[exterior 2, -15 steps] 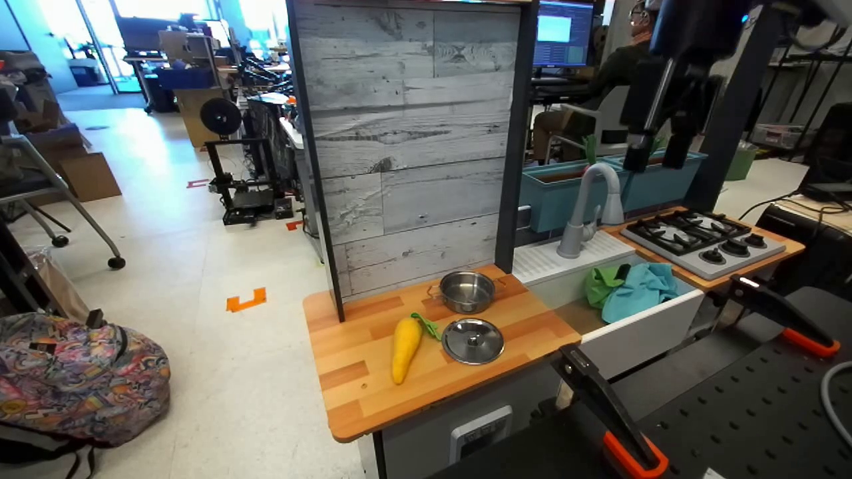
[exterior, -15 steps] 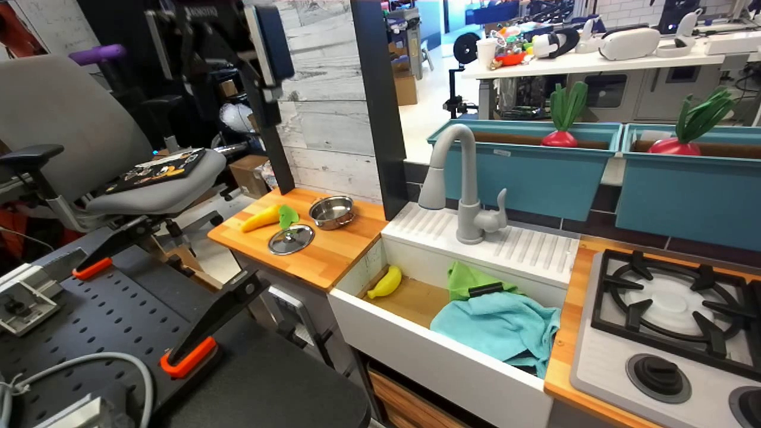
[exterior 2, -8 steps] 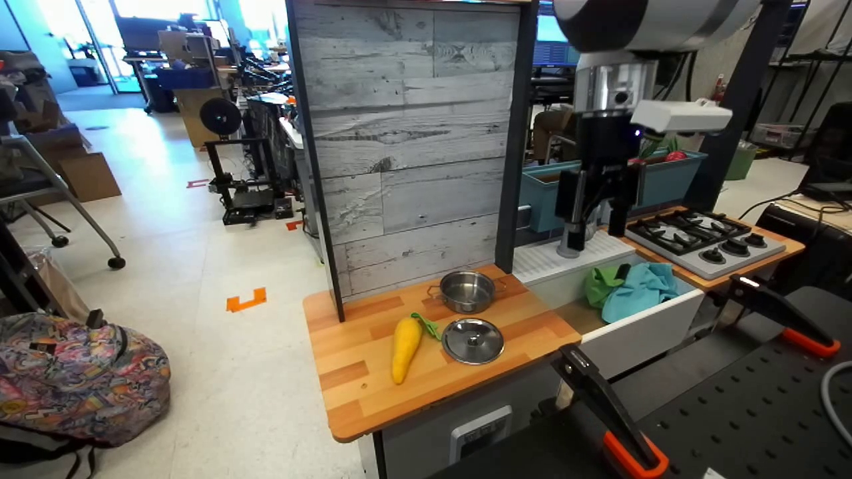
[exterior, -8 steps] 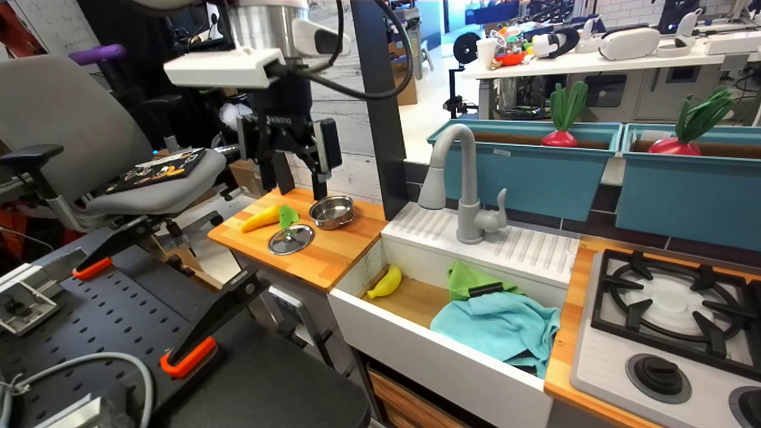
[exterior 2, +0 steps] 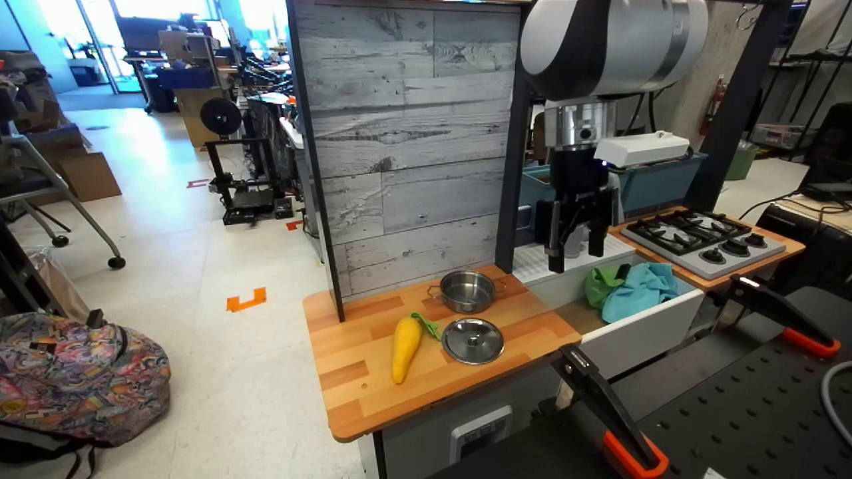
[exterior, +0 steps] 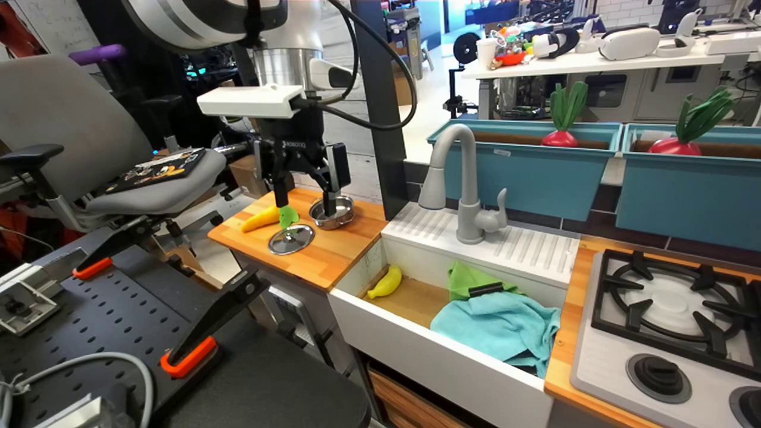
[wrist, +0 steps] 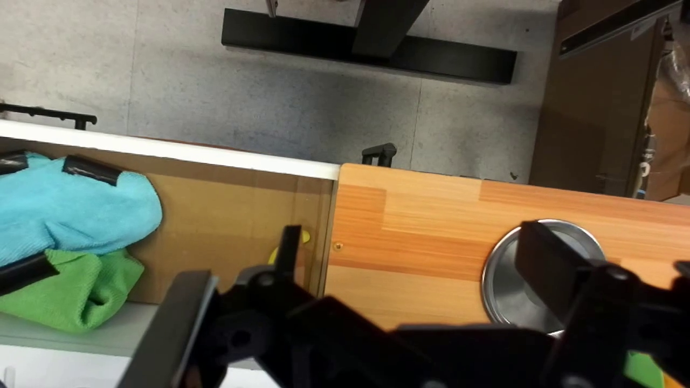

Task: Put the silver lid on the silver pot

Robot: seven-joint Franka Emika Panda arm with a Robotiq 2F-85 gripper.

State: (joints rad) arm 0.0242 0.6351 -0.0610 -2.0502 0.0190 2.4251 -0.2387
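Plank-patterned wall (exterior 2: 409,133), wooden worktop (exterior 2: 373,399), sink (exterior: 440,362) alongside, and up above, your jaws hang wide apart with nothing between them. Below, off to the side away from the sink, the silver lid (exterior 2: 474,347) lies flat on the worktop: sideways then down looks like your next call, aiming for the knob (exterior: 289,235). The lid's round, so no long axis to line up! Yellow vegetable (exterior 2: 405,349) beside it, leaf (exterior 2: 426,326) so near the lid you can't tell whether they touch. Toward the wall, the silver pot (exterior 2: 468,293) sits uncovered. Trouble spots: in the wrist view, one of the jaws blots out part of the lid, and you can't pick out the pot. In an exterior view, a jaw covers part of the pot (exterior: 341,220).
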